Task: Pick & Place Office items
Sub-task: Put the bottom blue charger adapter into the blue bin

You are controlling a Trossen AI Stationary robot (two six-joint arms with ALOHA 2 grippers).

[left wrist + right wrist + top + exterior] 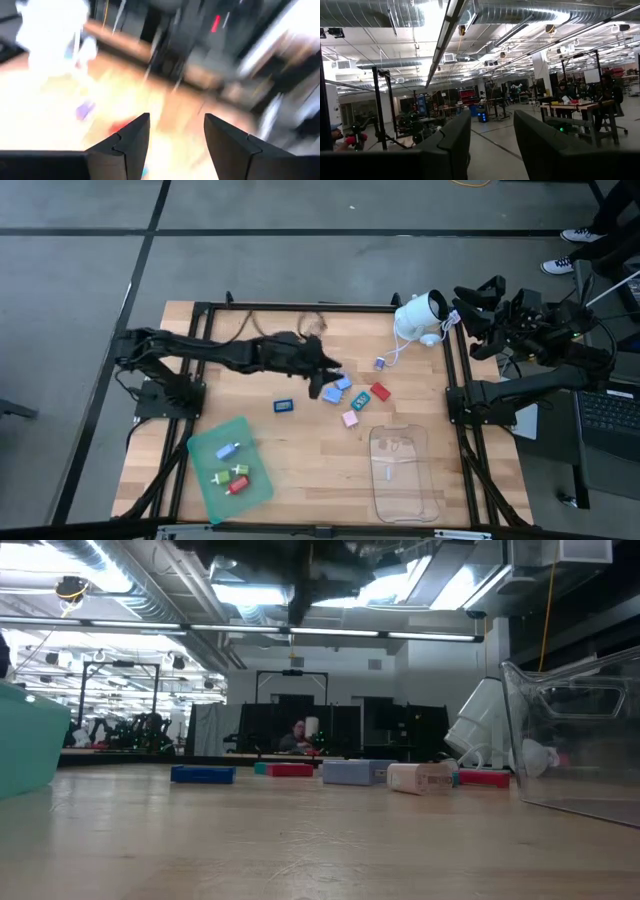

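Left gripper (176, 142): two dark fingers (127, 145) apart, gap between them empty. Table (165, 107): light wood, blurred. White device (52, 35): large, blurred, far side of table. Small purple piece (85, 110): on the wood near the device. Red piece (119, 126): just beyond one fingertip. Dark frames behind the table, with one red mark (215, 22).

Pale wooden plank surface (300, 450), smooth, matt grain. Clear glossy plastic tray (404, 473) beside green matt plastic tray (228, 468). White rounded device (420, 316), glossy plastic. Black metal frame (196, 350) along surface edge.
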